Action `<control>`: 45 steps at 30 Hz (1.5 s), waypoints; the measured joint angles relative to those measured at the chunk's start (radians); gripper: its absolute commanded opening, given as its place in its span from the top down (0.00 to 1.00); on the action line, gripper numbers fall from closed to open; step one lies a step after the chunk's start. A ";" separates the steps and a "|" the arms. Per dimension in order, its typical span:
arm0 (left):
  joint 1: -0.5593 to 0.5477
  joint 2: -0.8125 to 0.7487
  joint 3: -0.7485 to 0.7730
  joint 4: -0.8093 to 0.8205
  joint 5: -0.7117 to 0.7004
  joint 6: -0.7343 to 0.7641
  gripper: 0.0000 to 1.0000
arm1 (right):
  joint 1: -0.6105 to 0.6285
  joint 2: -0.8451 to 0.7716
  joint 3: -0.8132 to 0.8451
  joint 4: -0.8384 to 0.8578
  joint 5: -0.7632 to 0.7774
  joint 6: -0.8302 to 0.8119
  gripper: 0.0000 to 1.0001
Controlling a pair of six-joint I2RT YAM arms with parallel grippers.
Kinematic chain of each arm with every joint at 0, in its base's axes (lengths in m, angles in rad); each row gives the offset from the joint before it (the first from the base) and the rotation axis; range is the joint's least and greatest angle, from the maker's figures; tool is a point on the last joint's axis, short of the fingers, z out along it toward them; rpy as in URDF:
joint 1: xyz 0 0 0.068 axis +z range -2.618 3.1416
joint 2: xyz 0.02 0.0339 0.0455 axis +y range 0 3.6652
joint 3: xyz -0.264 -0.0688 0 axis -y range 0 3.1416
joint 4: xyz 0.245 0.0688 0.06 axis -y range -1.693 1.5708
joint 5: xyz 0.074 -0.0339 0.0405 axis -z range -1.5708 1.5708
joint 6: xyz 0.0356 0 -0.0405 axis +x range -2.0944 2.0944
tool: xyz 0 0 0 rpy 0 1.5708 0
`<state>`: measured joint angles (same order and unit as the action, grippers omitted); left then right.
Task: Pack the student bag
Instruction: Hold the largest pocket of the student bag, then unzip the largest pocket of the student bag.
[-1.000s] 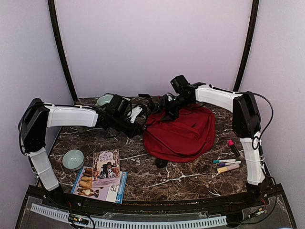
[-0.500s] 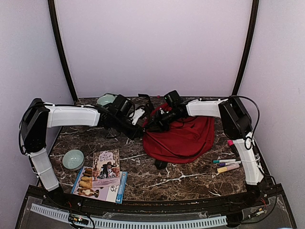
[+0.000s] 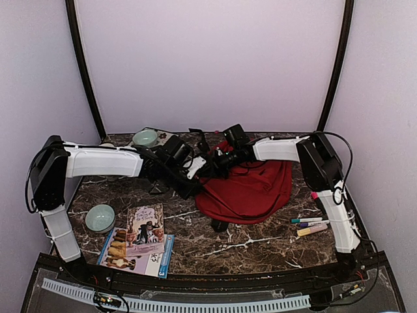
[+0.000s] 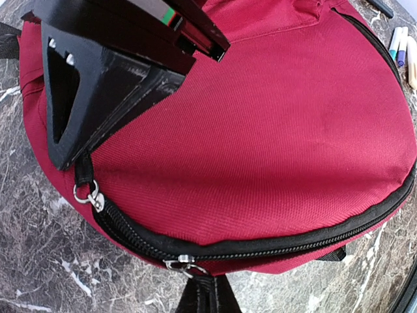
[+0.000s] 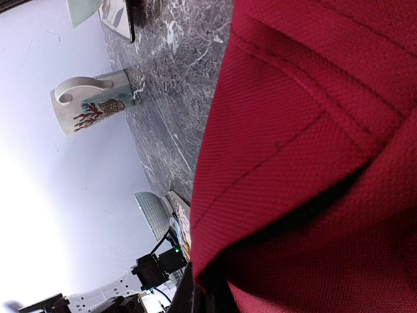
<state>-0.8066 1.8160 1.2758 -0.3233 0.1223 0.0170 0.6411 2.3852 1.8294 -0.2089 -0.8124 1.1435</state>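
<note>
The student bag, red with a black zipper, lies right of the table's middle and fills both wrist views. My left gripper is at the bag's left rim. In the left wrist view its shut fingers pinch the black tab of a silver zipper pull. My right gripper reaches in from the far right and meets the same rim. It shows as a black wedge over a second pull. In the right wrist view its fingers are shut on a fold of red bag fabric.
Two books and a pale green bowl lie at the near left. Another bowl sits at the far left. Markers and a pink one lie right of the bag. A white patterned mug stands on the marble.
The right gripper swung left to the bag's left rim and closed on the fabric. The left arm shifted slightly right, still shut. The bag's left side bunched toward the grippers.
</note>
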 measured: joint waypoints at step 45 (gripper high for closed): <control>-0.085 0.002 0.165 -0.176 -0.017 -0.232 1.00 | -0.130 -0.156 -0.026 -0.227 0.088 -0.330 0.71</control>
<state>-0.8917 1.8183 1.4410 -0.4992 0.1055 -0.2153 0.5114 2.2288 1.8030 -0.4355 -0.7242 0.8139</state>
